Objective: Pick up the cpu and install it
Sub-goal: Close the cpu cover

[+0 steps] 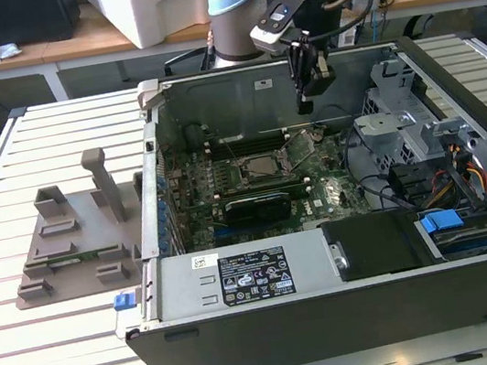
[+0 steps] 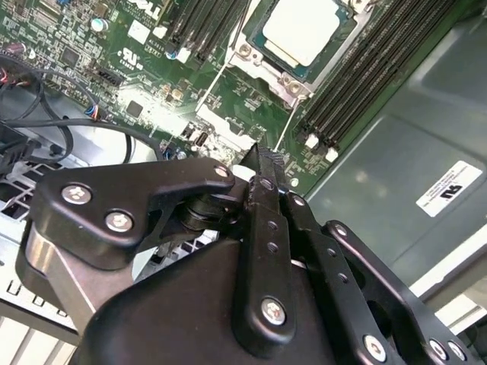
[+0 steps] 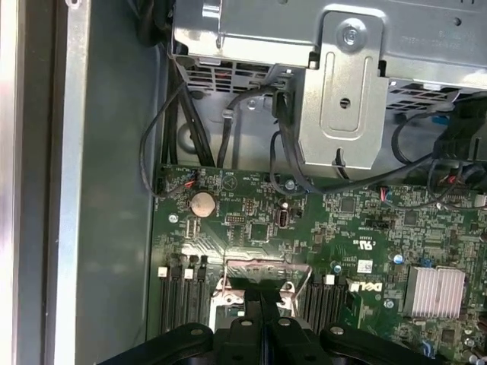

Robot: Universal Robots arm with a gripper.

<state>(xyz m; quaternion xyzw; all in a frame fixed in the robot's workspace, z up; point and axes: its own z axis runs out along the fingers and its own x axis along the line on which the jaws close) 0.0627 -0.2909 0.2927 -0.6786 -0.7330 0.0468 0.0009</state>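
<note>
Inside the open computer case (image 1: pixel 339 315), the cpu (image 2: pixel 300 30) lies seated within the socket (image 2: pixel 291 85). Above and just beyond the socket hangs the end effector (image 1: pixel 305 103), fingers pressed together, gripping nothing.

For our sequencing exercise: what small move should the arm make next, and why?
Probably lower toward the socket's open frame, to close it: the cpu already lies in its socket, and the gripper hangs shut and empty above the motherboard.
</note>
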